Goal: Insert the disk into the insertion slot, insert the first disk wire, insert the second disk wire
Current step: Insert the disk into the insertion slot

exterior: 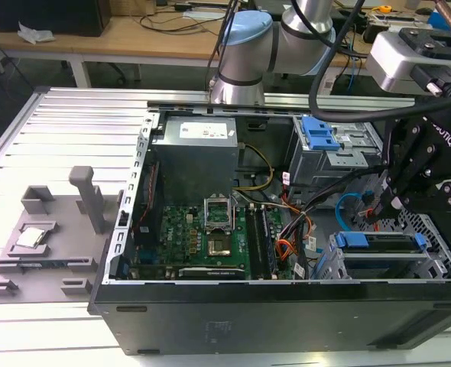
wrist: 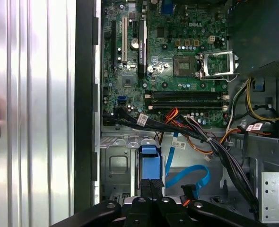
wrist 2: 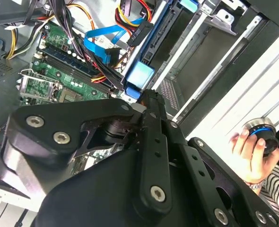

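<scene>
**Closed hand near the disk's blue end tab, both wires loose**

The disk [exterior: 382, 246] lies flat in the insertion slot [exterior: 439, 264], the low grey cage at the exterior view's right of the open computer case [exterior: 248, 321]. Its blue carrier tabs show at both ends. Lying level with the bay lets it slide rather than jam, though I cannot tell whether it is fully home.

The hand [wrist: 152, 188] is lined up end-on with the bay. In both wrist views its two fingers are pressed together with no gap, tips clear of the near blue tab. I read this as a hover rather than a pinch, since the tab is wider than the paired fingers and nothing is clamped between them.

The second disk wire [wrist: 191, 176] loops just beside the cage with its dark plug free. The first disk wire [wrist 2: 140, 32] hangs with its black plug close by the disk; I cannot tell whether it touches. Both sit out of the bay's mouth, clear of the disk's path, and neither looks plugged in. The case stands on the ribbed metal table [exterior: 73, 130].
</scene>
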